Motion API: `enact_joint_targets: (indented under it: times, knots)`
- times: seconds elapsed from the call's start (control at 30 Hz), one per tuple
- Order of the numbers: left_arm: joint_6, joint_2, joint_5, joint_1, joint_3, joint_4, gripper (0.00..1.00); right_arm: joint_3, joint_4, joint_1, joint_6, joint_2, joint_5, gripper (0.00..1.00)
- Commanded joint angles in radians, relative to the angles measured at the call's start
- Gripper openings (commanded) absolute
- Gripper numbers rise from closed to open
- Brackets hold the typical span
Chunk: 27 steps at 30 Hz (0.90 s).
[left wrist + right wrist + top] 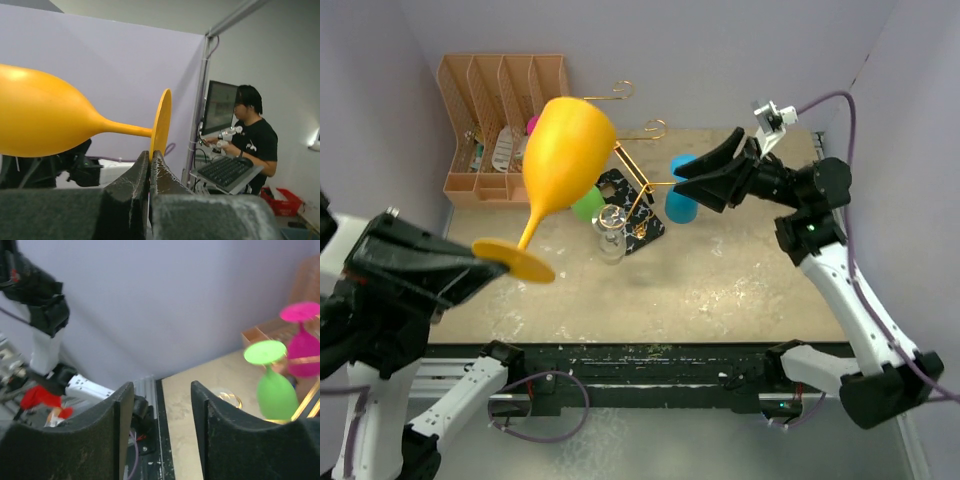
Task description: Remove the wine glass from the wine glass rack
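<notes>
My left gripper (pixel 485 262) is shut on the foot of a yellow wine glass (pixel 565 150) and holds it high in the air, stem roughly level, off to the left of the rack. In the left wrist view the jaws (pixel 150 153) pinch the rim of the glass's foot (pixel 162 120). The gold wire rack (pixel 638 170) stands on its black marbled base (pixel 645 222). A green glass (pixel 587 204) and a blue glass (pixel 678 208) hang on it. My right gripper (pixel 682 186) is open and empty beside the blue glass.
An orange slotted organiser (pixel 500 110) stands at the back left. A clear glass (pixel 611 234) hangs on the rack. In the right wrist view the green glass (pixel 272 390) and a magenta glass (pixel 302 350) hang upside down. Walls close in on three sides.
</notes>
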Motion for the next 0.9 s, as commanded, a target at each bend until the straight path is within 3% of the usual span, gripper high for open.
enact_joint_targets:
  times: [0.0, 0.13, 0.2, 0.47, 0.87]
  knots:
    - [0.071, -0.073, 0.098, -0.004, -0.044, -0.175, 0.00, 0.030, 0.872, 0.000, 0.480, 0.146, -0.273, 0.57]
    - [0.087, -0.144, 0.182, -0.003, -0.096, -0.241, 0.00, 0.162, 1.262, 0.040, 0.776, 0.311, -0.271, 0.69]
    - [0.105, -0.174, 0.204, -0.004, -0.126, -0.290, 0.00, 0.233, 1.350, 0.085, 0.852, 0.368, -0.263, 0.71]
    - [0.096, -0.235, 0.237, -0.003, -0.203, -0.264, 0.00, 0.330, 1.401, 0.166, 0.896, 0.474, -0.228, 0.69]
    - [0.106, -0.204, 0.225, -0.003, -0.245, -0.232, 0.00, 0.295, 1.424, 0.259, 0.905, 0.506, -0.237, 0.67]
